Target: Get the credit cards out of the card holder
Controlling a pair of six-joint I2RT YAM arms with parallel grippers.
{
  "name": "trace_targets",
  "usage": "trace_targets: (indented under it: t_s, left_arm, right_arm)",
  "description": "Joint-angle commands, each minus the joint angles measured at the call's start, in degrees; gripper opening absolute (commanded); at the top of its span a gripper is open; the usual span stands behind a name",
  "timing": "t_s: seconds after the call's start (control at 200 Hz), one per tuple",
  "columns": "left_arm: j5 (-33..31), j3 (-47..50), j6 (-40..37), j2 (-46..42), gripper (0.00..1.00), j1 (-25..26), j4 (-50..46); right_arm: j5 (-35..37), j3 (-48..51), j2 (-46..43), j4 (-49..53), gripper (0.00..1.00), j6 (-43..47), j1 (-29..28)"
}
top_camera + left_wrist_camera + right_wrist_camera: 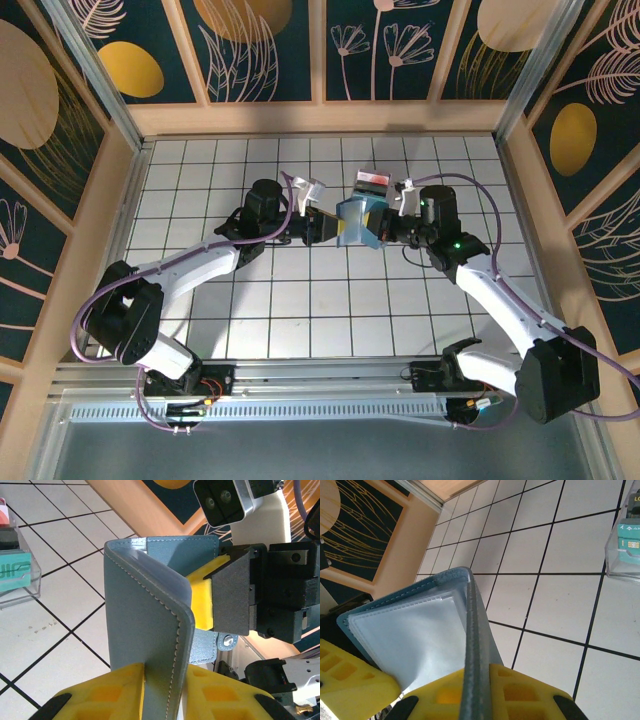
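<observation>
My bench (300, 300) is white tile w/ a thin black grid, brightly and evenly lit, no hard shadows. A pale wood frame (320, 117) boxes it in on 3 sides: back, left, right. Set in the frame are dark teal wall panels (270, 50) w/ cream leaf and flower line art plus gold ovals. Silver metal posts (95, 68) stand at the back corners. An alu rail (330, 378) runs along the near edge, w/ a perforated strip (330, 410) just below.

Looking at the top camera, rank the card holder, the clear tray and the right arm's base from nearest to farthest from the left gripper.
1. card holder: between the closing fingers of the left gripper, just to its right.
2. clear tray: just beyond the card holder, farther back and to the right.
3. right arm's base: at the near edge, far right.
</observation>
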State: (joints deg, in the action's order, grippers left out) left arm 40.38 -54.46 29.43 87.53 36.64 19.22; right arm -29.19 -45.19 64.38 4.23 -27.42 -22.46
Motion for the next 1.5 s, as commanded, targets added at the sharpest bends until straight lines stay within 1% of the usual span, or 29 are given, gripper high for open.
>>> trace_targets:
  t_s: [0.0, 0.165, 0.22, 0.355, 0.425, 0.571, 0.656, 0.721, 0.811, 0.906, 0.986, 1.226, 1.496]
  left_arm:
    - [-0.5, -0.9, -1.2, 0.3, 0.23, -0.4, -0.3]
    - [-2.6, -0.9, -1.4, 1.0, 0.19, -0.3, -1.2]
    - [-2.9, -2.9, -1.5, 1.2, 0.18, -0.4, -1.4]
    - [-2.3, -3.6, -1.4, 1.7, 0.19, -0.4, -1.0]
    - [-2.1, -3.9, -1.1, 2.1, 0.14, -0.4, -1.0]
    - [-1.5, -3.9, 0.1, 2.4, 0.04, -0.4, 0.3]
    - [-1.0, -3.9, 0.9, 2.1, 0.01, -0.4, 1.1]
    - [-0.5, -3.8, 1.4, 1.9, 0.00, -0.4, 1.5]
    - [-0.1, -3.6, 1.2, 1.6, 0.00, -0.4, 0.9]
    - [-1.6, -3.6, -0.5, 1.4, 0.00, -0.4, -1.5]
    - [-1.6, -3.4, -1.0, 1.5, 0.00, -0.4, -2.2]
    - [0.8, -3.0, -0.8, 0.8, 0.00, -0.4, -0.9]
    - [2.0, -2.8, -0.6, 0.9, 0.00, -0.3, 0.1]
  right_arm:
    - [-2.5, 0.2, -0.6, -3.5, 0.00, -0.7, 0.4]
    - [-3.2, -0.1, -0.7, -3.4, 0.00, -0.7, 0.2]
    - [-3.2, -0.2, -0.7, -3.1, 0.00, -0.4, 0.0]
    - [-2.6, -0.2, -0.4, -2.6, 0.00, 0.0, -0.6]
    - [-2.2, -0.3, -0.3, -2.4, 0.00, 0.2, -1.0]
    - [0.8, -1.2, 0.2, -0.9, 0.23, 1.6, -2.0]
    - [2.6, -1.5, 0.5, -0.2, 0.30, 2.4, -2.7]
    - [4.0, -1.8, 0.6, 0.1, 0.38, 2.7, -3.1]
    - [5.1, -2.1, 0.7, -0.1, 0.57, 2.1, -3.1]
    - [5.1, -2.6, 0.5, -1.3, 0.66, 1.3, -3.4]
    - [5.6, -3.0, 0.5, -2.4, 0.71, 0.8, -3.6]
    - [6.5, -4.1, 2.6, -3.4, 0.79, 0.7, -4.6]
    - [6.9, -5.1, 4.6, -3.9, 0.80, 0.5, -5.5]
